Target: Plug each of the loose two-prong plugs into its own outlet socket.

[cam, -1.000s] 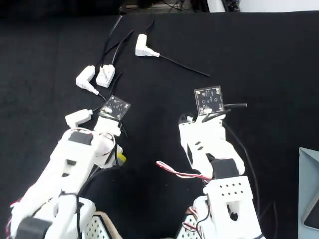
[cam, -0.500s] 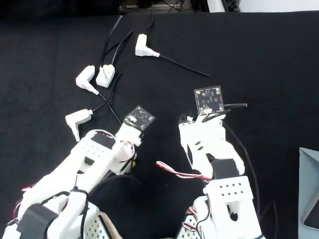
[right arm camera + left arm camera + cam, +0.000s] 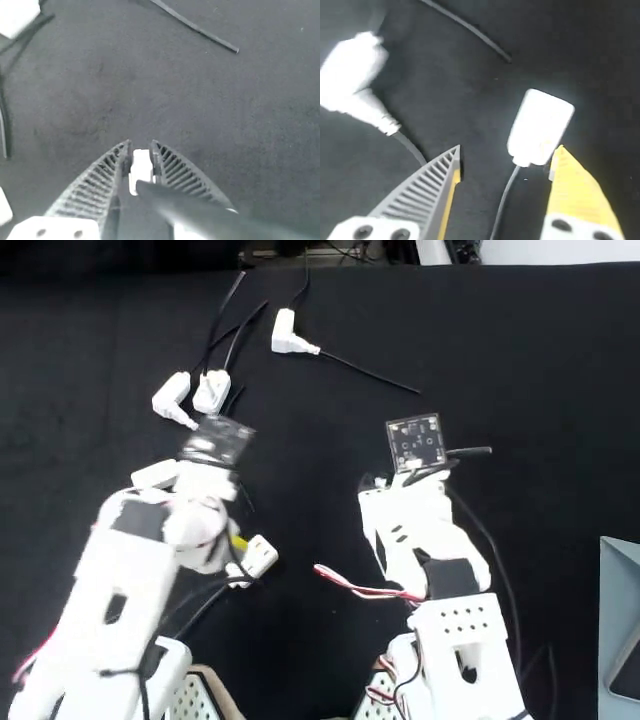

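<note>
Left gripper [image 3: 509, 150]: fingers wide, straddling white socket [image 3: 540, 127] on black mat [image 3: 520, 360]; socket hugs yellow finger. Risk: off-centre closure skews socket, pinches cord [image 3: 501, 205]. Wrist view gives finger gap; high view adds crowding neighbour plug [image 3: 172, 397]. Right gripper [image 3: 140, 146]: fingers narrow on small white piece [image 3: 141, 172], probably plug.

— Where does the high view sit?
— Over the near edge, looking down across the bench [image 3: 540, 350], with both arms below it.
— And the wrist views?
— Close behind each hand, facing the bench. The one behind the left hand [image 3: 509, 150] shares a far-left plug [image 3: 540, 125] with the high view. The one behind the right hand [image 3: 141, 144] shares a cable [image 3: 200, 30].
</note>
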Action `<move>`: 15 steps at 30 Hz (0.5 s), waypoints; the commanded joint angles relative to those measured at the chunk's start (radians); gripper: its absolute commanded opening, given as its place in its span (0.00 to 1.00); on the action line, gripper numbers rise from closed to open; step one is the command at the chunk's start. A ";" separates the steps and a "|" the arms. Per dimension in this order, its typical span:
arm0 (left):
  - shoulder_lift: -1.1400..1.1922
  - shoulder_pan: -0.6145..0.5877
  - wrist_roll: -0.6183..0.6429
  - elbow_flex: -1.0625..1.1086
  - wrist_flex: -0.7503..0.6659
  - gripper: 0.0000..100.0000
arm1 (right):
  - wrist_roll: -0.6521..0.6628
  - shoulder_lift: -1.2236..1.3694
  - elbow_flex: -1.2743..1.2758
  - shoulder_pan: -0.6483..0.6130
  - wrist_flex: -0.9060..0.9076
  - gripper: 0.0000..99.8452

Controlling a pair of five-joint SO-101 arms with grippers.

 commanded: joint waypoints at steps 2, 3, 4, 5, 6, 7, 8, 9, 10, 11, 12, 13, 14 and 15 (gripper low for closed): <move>-0.267 -0.234 -0.005 0.027 0.028 0.29 | 0.011 -0.012 -0.125 -0.114 0.089 0.01; -0.308 -0.277 -0.003 0.051 0.026 0.29 | 0.011 -0.012 -0.139 -0.160 0.106 0.01; -0.348 -0.315 -0.002 0.077 0.026 0.29 | 0.011 -0.012 -0.147 -0.206 0.115 0.01; -0.385 -0.354 0.000 0.102 0.026 0.29 | 0.009 -0.012 -0.150 -0.253 0.121 0.01; -0.420 -0.389 0.002 0.128 0.026 0.29 | 0.008 -0.012 -0.151 -0.296 0.121 0.01; -0.453 -0.424 0.012 0.150 0.026 0.29 | -0.009 -0.012 -0.151 -0.339 0.123 0.01; -0.482 -0.456 0.032 0.171 0.026 0.29 | -0.034 -0.012 -0.151 -0.376 0.121 0.01; -0.508 -0.484 0.046 0.193 0.025 0.29 | -0.054 -0.012 -0.151 -0.416 0.121 0.01; -0.532 -0.506 0.052 0.214 0.014 0.29 | -0.068 -0.012 -0.151 -0.453 0.121 0.01; -0.559 -0.529 0.057 0.237 -0.002 0.29 | -0.077 -0.012 -0.150 -0.491 0.121 0.01; -0.580 -0.544 0.058 0.260 -0.020 0.29 | -0.087 -0.012 -0.147 -0.525 0.120 0.01; -0.595 -0.552 0.060 0.285 -0.040 0.29 | -0.091 -0.012 -0.142 -0.557 0.120 0.01; -0.608 -0.555 0.060 0.309 -0.060 0.29 | -0.089 -0.012 -0.136 -0.583 0.115 0.01; -0.618 -0.552 0.061 0.337 -0.080 0.29 | -0.086 -0.012 -0.127 -0.605 0.098 0.01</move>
